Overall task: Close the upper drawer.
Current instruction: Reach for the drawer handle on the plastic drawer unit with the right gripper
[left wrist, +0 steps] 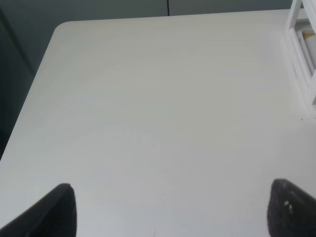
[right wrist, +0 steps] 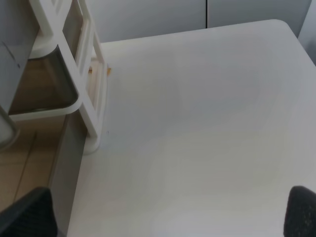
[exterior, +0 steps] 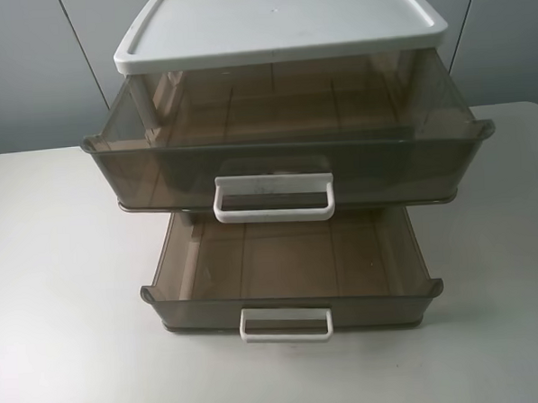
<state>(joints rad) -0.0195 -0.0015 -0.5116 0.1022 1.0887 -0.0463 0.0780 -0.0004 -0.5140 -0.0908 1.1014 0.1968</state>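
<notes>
Presently: translucent smoky-brown plastic upper drawer (exterior: 285, 155), jutting forward beneath the white plastic cabinet lid (exterior: 278, 25), front unobstructed. My left end effector (left wrist: 170, 212) and right end effector (right wrist: 165, 215) gape empty, flanking that lid.

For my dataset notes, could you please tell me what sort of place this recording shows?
Probably a lab or office test bench: a white table against plain grey wall panels, holding a plastic drawer unit whose upper drawer stands open.

The upper drawer (exterior: 288, 133) sits above the lower drawer (exterior: 290, 265); table (exterior: 69, 338) beneath both.
</notes>
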